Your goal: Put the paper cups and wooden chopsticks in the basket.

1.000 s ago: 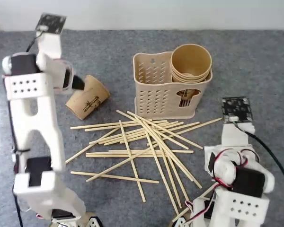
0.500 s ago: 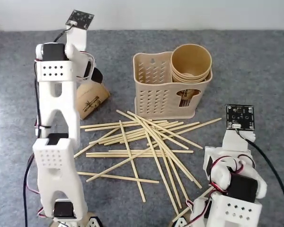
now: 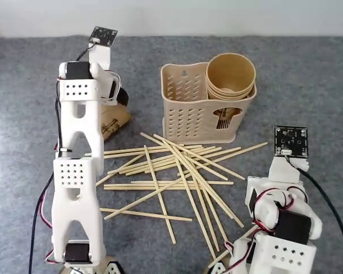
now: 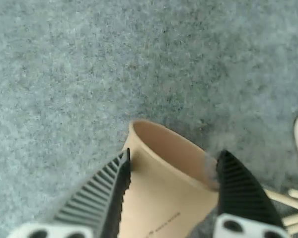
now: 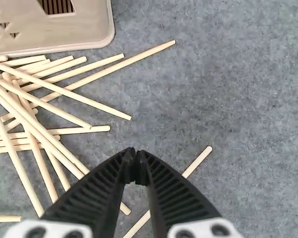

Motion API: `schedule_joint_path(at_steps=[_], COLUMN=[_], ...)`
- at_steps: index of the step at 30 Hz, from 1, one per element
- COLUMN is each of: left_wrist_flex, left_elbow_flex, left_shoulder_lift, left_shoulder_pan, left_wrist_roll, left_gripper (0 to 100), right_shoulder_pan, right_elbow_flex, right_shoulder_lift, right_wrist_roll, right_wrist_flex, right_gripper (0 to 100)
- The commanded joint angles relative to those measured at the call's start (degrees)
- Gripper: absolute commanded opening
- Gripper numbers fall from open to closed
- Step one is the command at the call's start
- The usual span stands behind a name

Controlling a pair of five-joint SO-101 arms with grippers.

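**Left arm** (image 3: 77,171): Positioned to the left of the basket (image 3: 186,108). The left jaws are spread wide. One jaw stands on each side of a paper cup (image 4: 164,183), near its mouth. The jaws straddle the cup and have not clamped on it.

**Paper cup:** Lies on its side on the desk (image 3: 308,74), just left of the basket and apart from it.

**Basket:** Stands upright with two compartments. The right compartment holds a stack of paper cups (image 3: 231,77), mouths upward, rising above the basket rim. The basket's slats are visible through the cut-out in the front wall below the stack.

**Loose chopsticks** (image 3: 177,171): Scattered on the desk directly in front of the basket, crossing one another. Some tips lie close to the basket's base.

**Right arm** (image 3: 283,228): Positioned in front of the basket and to its right. The right jaws are pressed together at the tips and hold nothing. They hang over the desk beside a single chopstick (image 5: 196,161), at the right edge of the pile.
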Motion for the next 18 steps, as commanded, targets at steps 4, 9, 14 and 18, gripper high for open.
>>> schedule_joint_path(at_steps=[4, 9, 14, 18], left_wrist_flex=[3.52, 3.6, 3.6, 3.6], left_elbow_flex=[-2.59, -2.51, -2.51, -2.51], left_shoulder_lift=[-4.13, -5.8, -5.8, -6.15], left_shoulder_pan=[-3.43, -6.68, -9.14, -9.67], left_wrist_roll=[-3.6, -7.38, -11.08, -13.1], left_gripper=[17, 13, 7, 2], right_shoulder_pan=[0.31, 0.31, 0.31, 0.31], right_elbow_flex=[-0.18, -0.18, -0.18, -0.18], right_shoulder_lift=[-0.66, -0.66, -0.66, -0.66], right_wrist_roll=[-0.7, -0.7, -0.7, -0.7], right_wrist_flex=[-0.84, -0.92, -0.92, -0.92], right_gripper=[0.9, 0.9, 0.9, 0.9])
